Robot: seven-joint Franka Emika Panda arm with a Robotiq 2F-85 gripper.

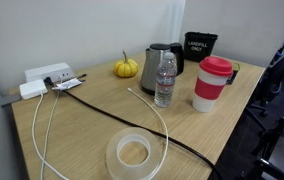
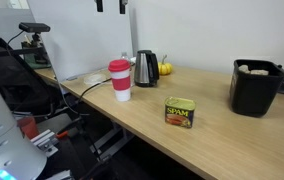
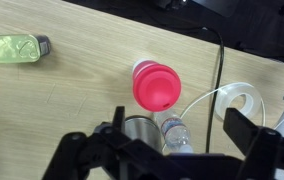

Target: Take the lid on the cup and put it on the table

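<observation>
The tool (image 3: 172, 120) hangs above the scene with its dark jointed fingers spread wide, gripping nothing. Ahead of it, centred between the fingers in the wrist view, the smooth round red plastic lid (image 3: 157, 87) sits on the tall white cup (image 1: 210, 95), which stands upright on the pale wood-grain surface (image 3: 72, 95). Nearer the tool stand a shiny steel kettle (image 3: 137, 130) and a clear plastic bottle (image 3: 174, 137).

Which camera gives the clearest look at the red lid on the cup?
The wrist view: it looks down from above on the lid, showing its whole round top. In both exterior views the lid appears only side-on, atop the cup.
</observation>
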